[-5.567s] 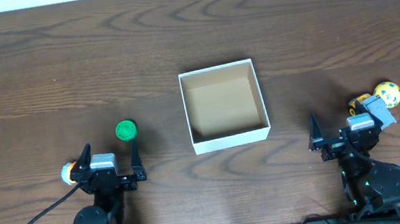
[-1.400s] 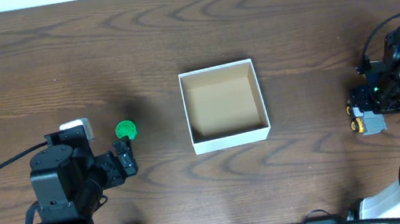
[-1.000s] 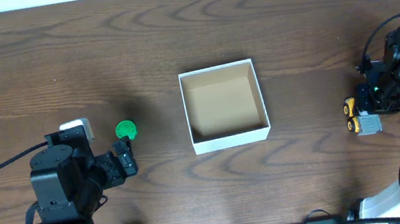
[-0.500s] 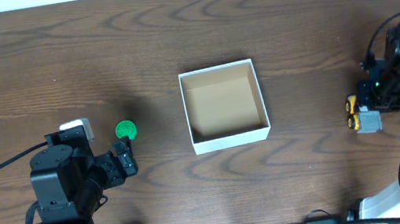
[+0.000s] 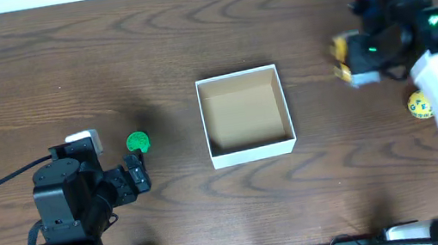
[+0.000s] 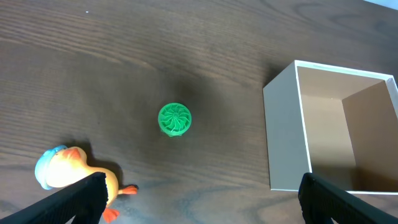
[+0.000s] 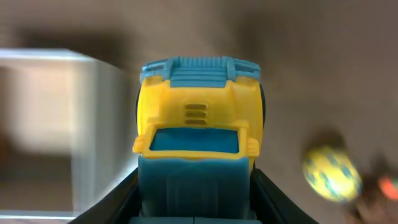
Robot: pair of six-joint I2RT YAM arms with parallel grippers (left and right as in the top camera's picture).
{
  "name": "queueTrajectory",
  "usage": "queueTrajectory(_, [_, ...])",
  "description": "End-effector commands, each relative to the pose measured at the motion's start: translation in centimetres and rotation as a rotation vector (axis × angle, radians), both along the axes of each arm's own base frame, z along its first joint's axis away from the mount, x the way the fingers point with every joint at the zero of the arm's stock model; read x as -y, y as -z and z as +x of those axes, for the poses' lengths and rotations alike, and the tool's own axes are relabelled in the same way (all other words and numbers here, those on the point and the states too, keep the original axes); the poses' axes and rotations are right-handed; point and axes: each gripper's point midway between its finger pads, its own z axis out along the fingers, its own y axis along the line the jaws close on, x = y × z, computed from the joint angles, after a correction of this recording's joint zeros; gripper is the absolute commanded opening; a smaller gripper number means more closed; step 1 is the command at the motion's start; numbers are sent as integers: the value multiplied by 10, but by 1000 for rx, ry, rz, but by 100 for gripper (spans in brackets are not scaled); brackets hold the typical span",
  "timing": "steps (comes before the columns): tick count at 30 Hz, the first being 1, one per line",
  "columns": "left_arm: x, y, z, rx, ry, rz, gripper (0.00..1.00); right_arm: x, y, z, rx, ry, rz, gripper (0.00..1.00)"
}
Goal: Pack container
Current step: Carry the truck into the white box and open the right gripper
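The small square white cardboard box (image 5: 253, 151) sits at the middle of the counter (image 5: 63, 67). Right of it, the right claw (image 5: 355, 59) is clamped on a yellow-and-blue plastic toy truck (image 7: 198, 143). The left claw (image 6: 202, 199) stands wide apart.

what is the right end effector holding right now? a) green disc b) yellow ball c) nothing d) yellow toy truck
d: the right wrist view shows the yellow toy truck clamped in the right end effector, while the yellow ball and green disc lie on the table.
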Motion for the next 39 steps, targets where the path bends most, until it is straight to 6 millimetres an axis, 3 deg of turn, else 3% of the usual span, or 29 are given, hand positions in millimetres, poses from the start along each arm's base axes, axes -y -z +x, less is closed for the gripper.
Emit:
queueTrajectory(1, [0,-6,1,13,-2,-3,98,-53,-29,-4,89,27,119,1])
queueTrajectory(4, [0,-6,1,13,-2,-3,98,-93,-31,-4,116,18,160,1])
queueTrajectory(7, [0,-6,1,13,-2,-3,98,-129,-18,-2,110,-24,150,1])
queueTrajectory(14, [0,-6,0,13,-2,-3,98,-170,55,0,-49,-28,72,1])
queueTrajectory(19, [0,-4,-1,6,-2,-2,98,-163,105,-10,-200,144,21,1])
queueTrajectory(22, [0,-3,-2,-1,-2,-2,98,-157,120,-8,-218,168,-28,1])
queueTrajectory(30, [0,-1,-3,-10,-2,-1,98,-168,145,16,-178,109,-57,6])
queueTrajectory(39, [-2,0,-4,-17,-10,6,98,-160,159,4,-243,136,-99,4])
